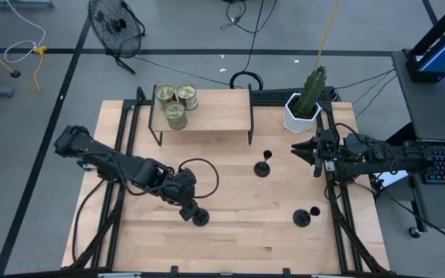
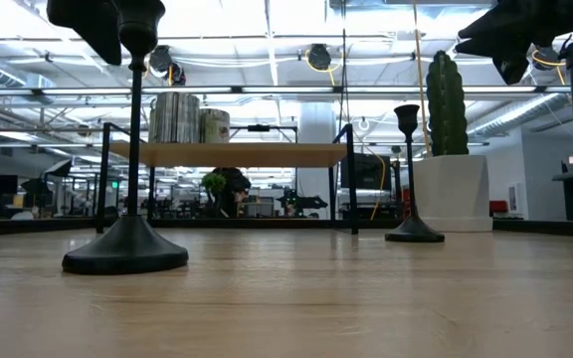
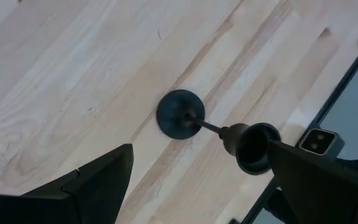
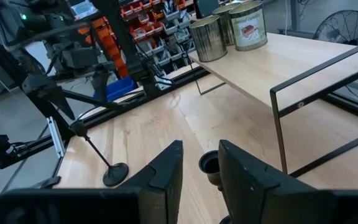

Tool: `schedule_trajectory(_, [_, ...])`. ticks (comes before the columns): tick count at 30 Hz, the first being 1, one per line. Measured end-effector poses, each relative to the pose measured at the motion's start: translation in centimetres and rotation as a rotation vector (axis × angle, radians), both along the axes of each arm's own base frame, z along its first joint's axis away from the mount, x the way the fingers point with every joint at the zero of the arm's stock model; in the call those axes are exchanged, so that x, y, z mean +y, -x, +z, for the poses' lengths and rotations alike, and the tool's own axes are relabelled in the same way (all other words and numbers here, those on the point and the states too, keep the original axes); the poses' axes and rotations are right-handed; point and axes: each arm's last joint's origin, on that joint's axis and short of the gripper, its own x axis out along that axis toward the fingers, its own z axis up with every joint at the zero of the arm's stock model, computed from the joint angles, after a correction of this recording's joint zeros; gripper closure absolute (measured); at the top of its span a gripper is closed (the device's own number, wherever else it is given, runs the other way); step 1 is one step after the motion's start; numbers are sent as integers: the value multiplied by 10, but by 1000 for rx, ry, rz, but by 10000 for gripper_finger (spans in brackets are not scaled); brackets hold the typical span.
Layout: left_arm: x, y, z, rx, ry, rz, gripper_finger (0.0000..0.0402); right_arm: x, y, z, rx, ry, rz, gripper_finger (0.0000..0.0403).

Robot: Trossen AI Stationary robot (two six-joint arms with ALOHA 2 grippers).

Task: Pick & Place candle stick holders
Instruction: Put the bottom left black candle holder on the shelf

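— High view: where's the left gripper (image 1: 195,215)?
— Lower centre, jaws spread around a black candle stick holder (image 1: 200,218).
— Right gripper (image 1: 306,150)?
— Centre right, nearly closed, holding nothing; two holders (image 1: 262,167) nearby.

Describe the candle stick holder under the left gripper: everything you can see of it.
The candle stick holder is black and looks like metal: a round flat base, a thin stem, a small cup on top. It stands upright on the wooden table near the front edge. The left gripper sits above it, fingers open either side of the cup; contact unclear.
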Motion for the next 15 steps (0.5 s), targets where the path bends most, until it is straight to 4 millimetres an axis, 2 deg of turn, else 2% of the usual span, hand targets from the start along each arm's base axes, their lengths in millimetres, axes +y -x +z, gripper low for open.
schedule_trajectory(7, [-6,-9,-16,71,22,-37,23,0,0,0,0,0,0,309])
schedule_trajectory(15, [-7,-13,-23,91,15,-67,24,0,0,0,0,0,0,309])
